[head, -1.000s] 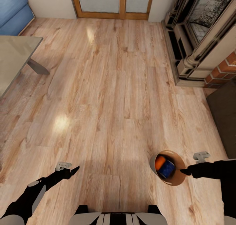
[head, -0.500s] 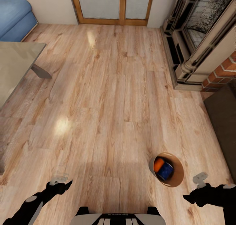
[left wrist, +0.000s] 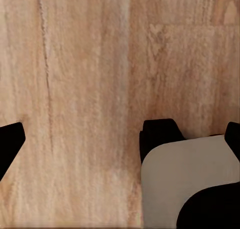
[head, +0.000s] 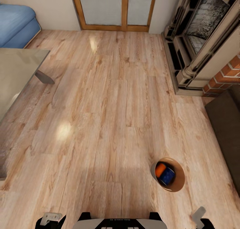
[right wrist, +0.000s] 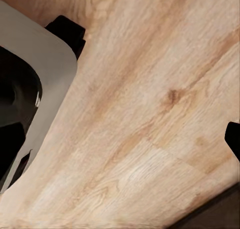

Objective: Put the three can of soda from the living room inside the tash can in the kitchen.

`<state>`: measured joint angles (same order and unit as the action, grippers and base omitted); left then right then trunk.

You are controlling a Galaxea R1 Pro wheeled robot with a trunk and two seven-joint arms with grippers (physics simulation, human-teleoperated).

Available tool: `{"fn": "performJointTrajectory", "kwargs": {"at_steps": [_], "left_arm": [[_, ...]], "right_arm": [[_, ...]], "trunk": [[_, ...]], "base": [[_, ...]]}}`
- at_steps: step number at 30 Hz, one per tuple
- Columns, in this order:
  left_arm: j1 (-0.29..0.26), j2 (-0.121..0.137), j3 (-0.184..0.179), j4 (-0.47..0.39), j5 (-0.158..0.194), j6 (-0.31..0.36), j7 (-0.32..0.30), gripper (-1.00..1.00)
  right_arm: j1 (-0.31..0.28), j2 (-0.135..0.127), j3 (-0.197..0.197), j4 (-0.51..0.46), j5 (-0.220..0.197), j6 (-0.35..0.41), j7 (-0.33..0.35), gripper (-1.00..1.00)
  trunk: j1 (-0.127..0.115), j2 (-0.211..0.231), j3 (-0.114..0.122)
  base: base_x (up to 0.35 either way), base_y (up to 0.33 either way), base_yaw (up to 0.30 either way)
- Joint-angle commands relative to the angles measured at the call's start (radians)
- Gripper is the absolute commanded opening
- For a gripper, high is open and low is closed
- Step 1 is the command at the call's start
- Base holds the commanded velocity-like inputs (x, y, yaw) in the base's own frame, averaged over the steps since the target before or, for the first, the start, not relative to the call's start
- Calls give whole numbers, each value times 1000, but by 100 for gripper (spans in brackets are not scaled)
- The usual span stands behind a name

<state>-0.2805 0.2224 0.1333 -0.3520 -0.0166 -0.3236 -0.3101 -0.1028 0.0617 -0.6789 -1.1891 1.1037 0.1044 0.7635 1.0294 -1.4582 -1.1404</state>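
bin [head: 178, 185]: on the floor [head: 110, 105], near right, orange can [head: 160, 170] and blue can [head: 167, 176] inside
right hand [head: 200, 219]: just nearer than bin, grip can't tell

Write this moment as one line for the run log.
room: living room | trash can: upright on wood floor | inside: orange can, blue can | grippers: cannot tell

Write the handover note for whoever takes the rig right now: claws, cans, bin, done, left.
Claws: both arms are pulled in at the bottom edge of the head view; whether either claw is open or shut cannot be told. Neither wrist view shows anything held.
Bin: stands on the wood floor of the living room, ahead and to the right of the base, near the fireplace.
Cans: an orange can and a blue can lie inside it. A third cannot be made out.
Done: at least two cans binned.
Left: confirm the third can.
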Motion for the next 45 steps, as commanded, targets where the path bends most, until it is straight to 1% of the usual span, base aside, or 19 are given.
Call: {"fn": "performJointTrajectory", "kwargs": {"at_steps": [1, 7, 10, 15, 16, 18, 21, 22, 23, 24, 25, 27, 29, 34, 36, 37, 39, 43, 45], "left_arm": [[0, 0, 0, 5, 0, -8, 0, 100], [2, 0, 1, 48, 2, -52, 1, 100], [2, 1, 1, 69, 3, -74, 2, 100], [2, 1, 2, 79, 4, -86, 2, 100], [2, 1, 2, 81, 3, -89, 2, 100], [3, 2, 2, 83, 3, -95, 2, 100], [3, 3, 2, 96, 2, -108, 2, 100], [3, 3, 2, 113, 2, -125, 1, 100], [3, 3, 2, 123, 3, -136, 1, 100], [3, 3, 2, 141, 3, -160, 1, 100], [3, 5, 2, 164, 2, -196, 1, 100], [8, 4, 1, 176, 2, -216, 0, 100], [33, 3, 1, 190, 4, -254, 0, 100], [95, 3, 2, 196, 6, -288, 1, 100], [125, 4, 4, 219, 6, -294, 2, 100], [128, 3, 4, 231, 6, -295, 2, 100], [139, 1, 4, 271, 6, -297, 2, 100], [145, 0, 5, 291, 5, -295, 3, 100], [152, -2, 4, 300, 3, -292, 21, 100]], "right_arm": [[6, -1, 0, 23, 0, -10, -26, 100], [47, -12, -1, 109, 0, -74, -110, 100], [72, -21, -20, 152, -2, -148, -129, 100], [87, -32, -118, 224, 0, -255, -138, 100], [90, -41, -156, 260, 1, -295, -140, 100], [92, -57, -183, 303, 1, -330, -141, 100], [93, -95, -206, 391, 1, -371, -142, 100], [94, -128, -215, 466, 1, -395, -144, 100], [94, -145, -219, 506, 1, -406, -145, 100], [95, -184, -224, 594, 0, -426, -153, 100], [95, -235, -227, 719, 0, -444, -196, 100], [95, -260, -228, 790, 0, -452, -244, 100], [95, -289, -229, 913, 0, -467, -334, 100], [95, -299, -244, 987, -14, -471, -378, 100], [95, -297, -279, 1003, -77, -468, -385, 100], [95, -297, -284, 1006, -94, -467, -386, 100], [95, -294, -298, 1013, -154, -463, -394, 100], [94, -292, -304, 1017, -186, -461, -426, 100], [93, -284, -306, 1019, -198, -460, -474, 100]], "trunk": [[-4, 7, 5], [-27, 49, 33], [-38, 70, 48], [-58, 105, 71], [-61, 112, 76], [-69, 126, 85], [-81, 147, 99], [-84, 154, 104], [-88, 161, 108], [-92, 168, 113], [-96, 175, 118], [-104, 189, 127], [-111, 203, 136], [-130, 238, 159], [-138, 252, 168], [-142, 259, 173], [-150, 273, 182], [-165, 301, 200], [-173, 315, 209]], "base": [[0, 0, 0], [0, 0, 0], [0, 0, 0], [0, 0, 0], [0, 0, 0], [0, 0, 0], [0, 0, 0], [0, 0, 0], [0, 0, 0], [0, 0, 0], [0, 0, 0], [0, 0, 0], [0, 0, 0], [0, 0, 0], [0, 0, 0], [0, 0, 0], [0, 0, 0], [0, 0, 0], [0, 0, 0]]}}
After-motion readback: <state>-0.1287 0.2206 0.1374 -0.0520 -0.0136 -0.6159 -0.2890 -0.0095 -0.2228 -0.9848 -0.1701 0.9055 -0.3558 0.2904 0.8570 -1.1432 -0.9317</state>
